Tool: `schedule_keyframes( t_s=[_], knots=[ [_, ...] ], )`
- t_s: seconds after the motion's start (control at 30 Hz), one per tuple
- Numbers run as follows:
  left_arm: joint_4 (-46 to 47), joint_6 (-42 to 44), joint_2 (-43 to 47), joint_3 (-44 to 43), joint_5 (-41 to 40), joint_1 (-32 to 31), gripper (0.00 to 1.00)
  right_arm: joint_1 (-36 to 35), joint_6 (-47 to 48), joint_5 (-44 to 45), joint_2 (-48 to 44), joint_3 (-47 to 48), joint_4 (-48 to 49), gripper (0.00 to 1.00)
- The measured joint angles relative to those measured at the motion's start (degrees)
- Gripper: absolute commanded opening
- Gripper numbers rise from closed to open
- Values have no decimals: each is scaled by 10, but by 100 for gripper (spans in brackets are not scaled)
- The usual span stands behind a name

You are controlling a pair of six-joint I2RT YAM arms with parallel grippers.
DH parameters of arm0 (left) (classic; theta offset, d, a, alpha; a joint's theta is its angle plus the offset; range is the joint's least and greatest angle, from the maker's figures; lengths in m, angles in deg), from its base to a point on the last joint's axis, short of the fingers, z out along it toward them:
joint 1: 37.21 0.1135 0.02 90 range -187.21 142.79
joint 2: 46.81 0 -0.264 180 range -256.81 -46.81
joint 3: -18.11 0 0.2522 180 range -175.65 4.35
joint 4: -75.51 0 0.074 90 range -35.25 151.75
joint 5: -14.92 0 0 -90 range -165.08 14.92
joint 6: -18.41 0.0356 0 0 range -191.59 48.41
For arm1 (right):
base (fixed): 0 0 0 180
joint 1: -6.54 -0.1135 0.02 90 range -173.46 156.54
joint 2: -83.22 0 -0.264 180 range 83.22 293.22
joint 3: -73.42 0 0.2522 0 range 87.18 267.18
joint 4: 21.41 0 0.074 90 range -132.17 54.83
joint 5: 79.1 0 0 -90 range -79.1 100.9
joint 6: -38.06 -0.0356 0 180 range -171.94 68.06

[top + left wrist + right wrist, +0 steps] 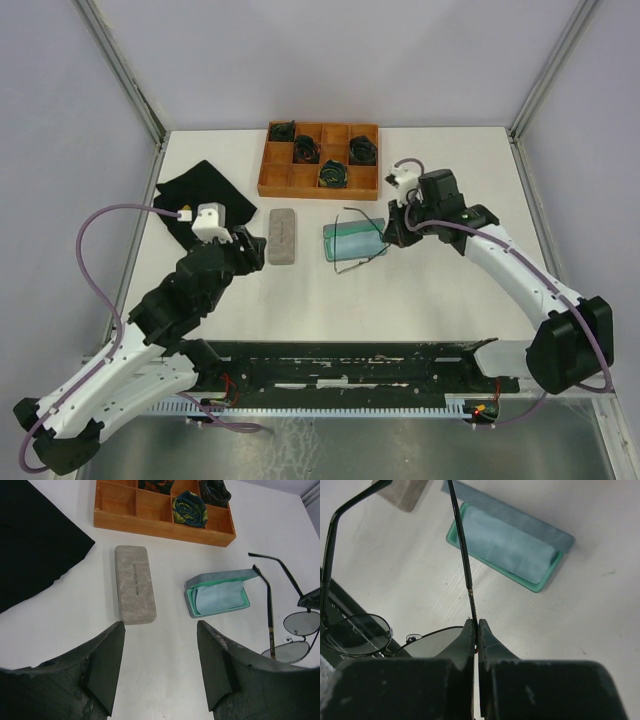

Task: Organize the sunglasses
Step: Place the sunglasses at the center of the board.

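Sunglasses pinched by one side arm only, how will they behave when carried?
Probably light: the sunglasses have a thin wire frame. The right gripper pinches a single slim side arm, so the front likely swings or twists at the hinge. That narrow, smooth metal may also slip between the fingers.

The top view looks down from above and behind the arms (500,262), taking in the whole table (420,300). The left wrist view looks forward past its own fingers (107,665), low, toward the tray (165,527). The right wrist view hangs close over the glasses (355,635). All three share the open case (352,240); the first two also share the grey case (283,237)
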State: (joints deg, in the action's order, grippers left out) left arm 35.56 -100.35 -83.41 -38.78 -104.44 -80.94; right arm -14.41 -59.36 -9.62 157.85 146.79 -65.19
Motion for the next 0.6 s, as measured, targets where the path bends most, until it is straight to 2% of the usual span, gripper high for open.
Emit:
schedule_keyframes(
  t_s=[0.27,0.6],
  knots=[
    [-21,5,17,-2,-12,0,67,-111,153,-41,87,56,-75,0],
    [-33,5,19,5,-12,0,67,-173,279,-19,226,152,-163,1]
  ],
)
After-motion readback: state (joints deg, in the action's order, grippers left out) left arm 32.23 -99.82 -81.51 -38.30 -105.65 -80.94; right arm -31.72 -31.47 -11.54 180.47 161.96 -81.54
